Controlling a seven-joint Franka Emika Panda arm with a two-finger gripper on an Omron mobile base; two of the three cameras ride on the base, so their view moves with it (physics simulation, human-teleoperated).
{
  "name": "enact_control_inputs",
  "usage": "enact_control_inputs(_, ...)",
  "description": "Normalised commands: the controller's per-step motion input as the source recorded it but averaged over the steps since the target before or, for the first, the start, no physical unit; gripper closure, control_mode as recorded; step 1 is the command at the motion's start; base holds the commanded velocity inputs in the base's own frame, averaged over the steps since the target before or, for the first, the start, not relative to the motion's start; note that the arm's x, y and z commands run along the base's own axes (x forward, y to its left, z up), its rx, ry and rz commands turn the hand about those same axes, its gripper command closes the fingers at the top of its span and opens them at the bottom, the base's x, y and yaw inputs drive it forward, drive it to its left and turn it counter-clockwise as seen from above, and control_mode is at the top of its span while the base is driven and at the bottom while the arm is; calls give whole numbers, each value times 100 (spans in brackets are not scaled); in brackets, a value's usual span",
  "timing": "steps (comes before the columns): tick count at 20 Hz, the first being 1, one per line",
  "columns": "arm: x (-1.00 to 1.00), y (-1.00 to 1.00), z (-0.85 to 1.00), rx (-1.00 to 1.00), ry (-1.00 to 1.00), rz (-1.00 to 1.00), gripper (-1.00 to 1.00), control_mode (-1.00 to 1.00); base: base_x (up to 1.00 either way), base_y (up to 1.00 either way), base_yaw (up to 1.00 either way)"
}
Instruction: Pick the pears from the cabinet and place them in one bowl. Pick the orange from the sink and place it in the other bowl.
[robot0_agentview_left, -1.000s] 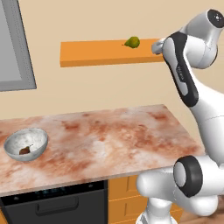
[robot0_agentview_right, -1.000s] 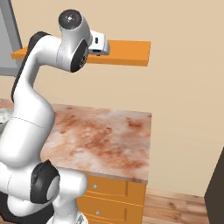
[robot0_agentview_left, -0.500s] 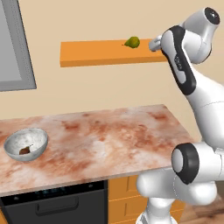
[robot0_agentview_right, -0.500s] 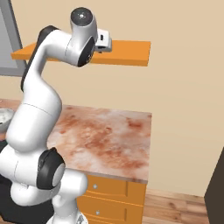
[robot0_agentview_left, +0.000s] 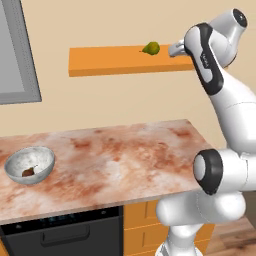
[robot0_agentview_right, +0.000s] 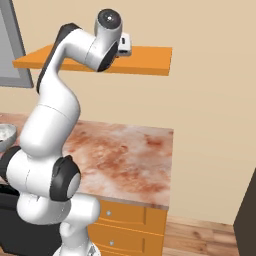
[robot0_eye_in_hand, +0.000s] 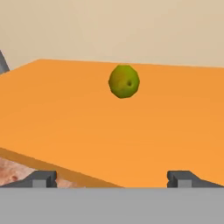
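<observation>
I had the claw (robot0_eye_in_hand: 112, 177) up at the level of the cabinet (robot0_agentview_left: 115, 60), at that orange slab's end, pointing along its top. The yellow-green pear (robot0_eye_in_hand: 124, 81) lay straight ahead of the claw, centred between the two tips but clearly apart from them, with bare orange surface between. From the left base view the pear (robot0_agentview_left: 151, 48) lay on the slab just beyond the hand.

As I judged it, the step in hand was the reach for this pear. To do it well I wanted to keep the hand level and just above the slab, so the lower edges of the fingers would not scrape it, and to run straight forward until the fruit sat between the tips before closing. The pear is rounded and looked likely to roll if one finger nudged it first, so I wanted both sides meeting it together.

The claw stood fully spread, holding nothing and touching nothing. Far below it, the speckled bowl (robot0_agentview_left: 30, 164) on the counter (robot0_agentview_left: 125, 155) held the dark brown pear (robot0_agentview_left: 29, 172).
</observation>
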Motion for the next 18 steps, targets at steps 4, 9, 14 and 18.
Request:
enact_control_inputs(4, 31, 3, 0, 0, 1, 12, -100, -100, 0, 0, 0)
enact_control_inputs(9, 32, 7, 4, 0, 5, 10, -100, -100, 0, 0, 0)
enact_control_inputs(14, 37, 7, 5, 0, 7, 7, -100, -100, 0, 0, 0)
enact_control_inputs(18, 36, 4, 2, 0, 3, 6, -100, -100, 0, 0, 0)
